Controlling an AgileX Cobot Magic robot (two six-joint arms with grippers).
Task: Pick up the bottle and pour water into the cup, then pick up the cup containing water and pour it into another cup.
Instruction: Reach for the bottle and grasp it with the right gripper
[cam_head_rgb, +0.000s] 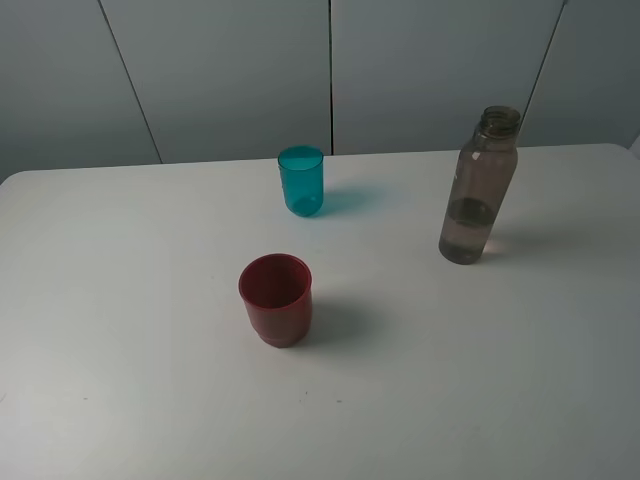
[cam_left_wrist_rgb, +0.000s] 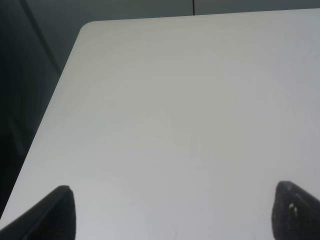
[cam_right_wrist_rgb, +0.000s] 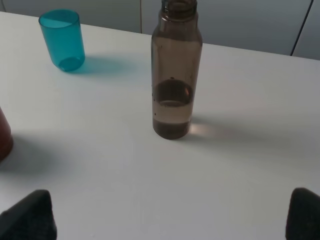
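The smoky grey-brown bottle (cam_head_rgb: 478, 190) stands upright and uncapped on the right of the white worktop (cam_head_rgb: 130, 400), with water in its lower part. The right jaws are spread wide and hold nothing. The bottle is centred ahead of their gap, well apart from both tips. The teal cup (cam_head_rgb: 301, 180) and the red cup (cam_head_rgb: 276, 298) stand to its left. The left jaws, also wide and empty, hang over the worktop near a rounded corner.
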